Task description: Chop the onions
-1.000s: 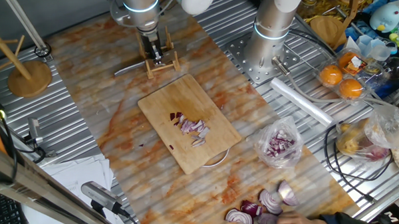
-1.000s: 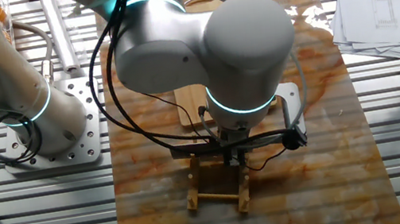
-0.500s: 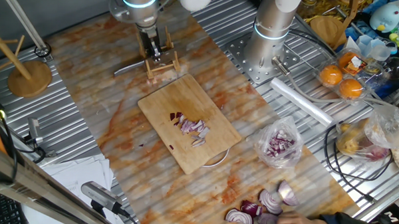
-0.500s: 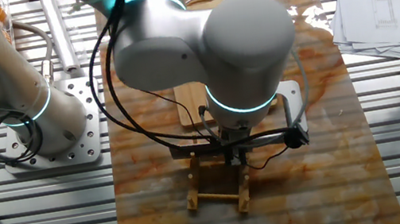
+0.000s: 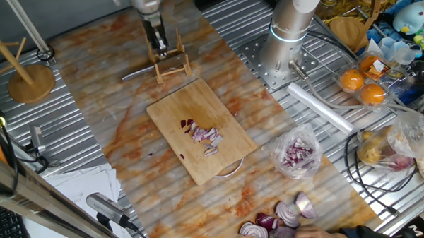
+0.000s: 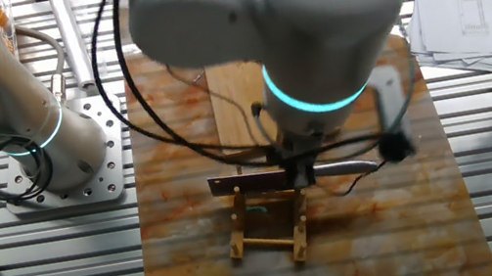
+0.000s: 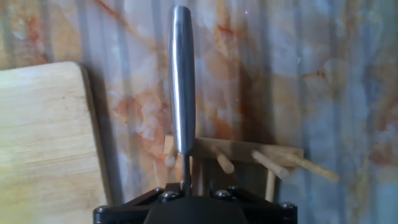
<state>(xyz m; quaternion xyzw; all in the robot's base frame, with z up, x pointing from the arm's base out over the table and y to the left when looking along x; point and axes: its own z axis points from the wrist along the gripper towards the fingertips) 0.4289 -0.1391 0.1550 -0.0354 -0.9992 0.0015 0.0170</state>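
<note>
Gripper (image 5: 159, 50) clamps knife (image 6: 272, 179) above wooden rack (image 5: 172, 68), at 12 o'clock from onions (image 5: 204, 137) on board (image 5: 176, 109).

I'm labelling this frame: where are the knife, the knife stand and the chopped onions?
knife (image 7: 181, 74), hand view, middle of the steel handle.
knife stand (image 5: 173, 67), one fixed view, wooden frame.
chopped onions (image 5: 205, 136), one fixed view, middle of the pile.

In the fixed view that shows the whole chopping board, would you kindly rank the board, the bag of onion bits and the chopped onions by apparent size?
1. Wooden board
2. Clear bag of purple bits
3. Chopped onions on the board, somewhat smaller than the bag
</note>
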